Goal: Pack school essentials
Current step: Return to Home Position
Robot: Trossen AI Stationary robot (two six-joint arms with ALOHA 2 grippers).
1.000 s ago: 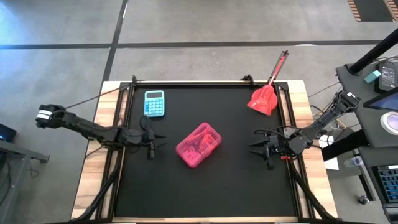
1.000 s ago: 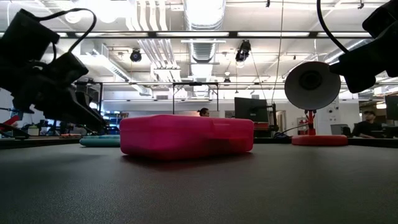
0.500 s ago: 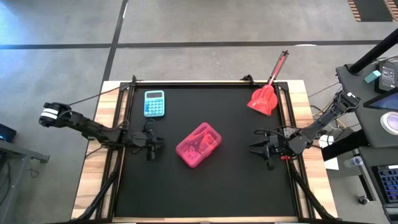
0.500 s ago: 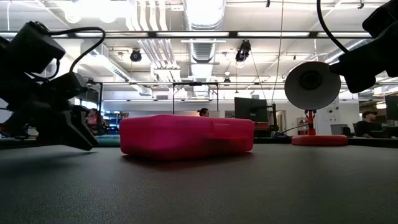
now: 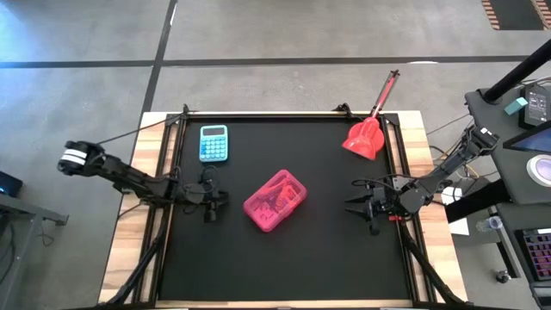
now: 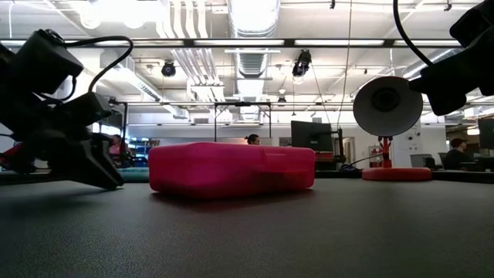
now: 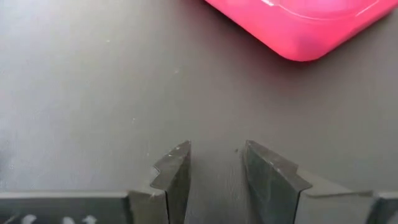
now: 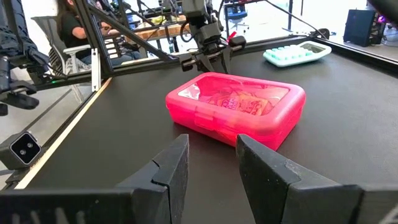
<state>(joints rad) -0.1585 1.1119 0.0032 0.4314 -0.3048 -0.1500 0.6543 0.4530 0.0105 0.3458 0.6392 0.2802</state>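
high view: left tool and right tool hang low over the counter, both spread, empty; closed pink box lies ahead of each, apart.

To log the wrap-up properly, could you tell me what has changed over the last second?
The left gripper drew back from the pink box and tipped down toward the table, open and empty. The right gripper, pink box, calculator and red desk lamp stayed put.
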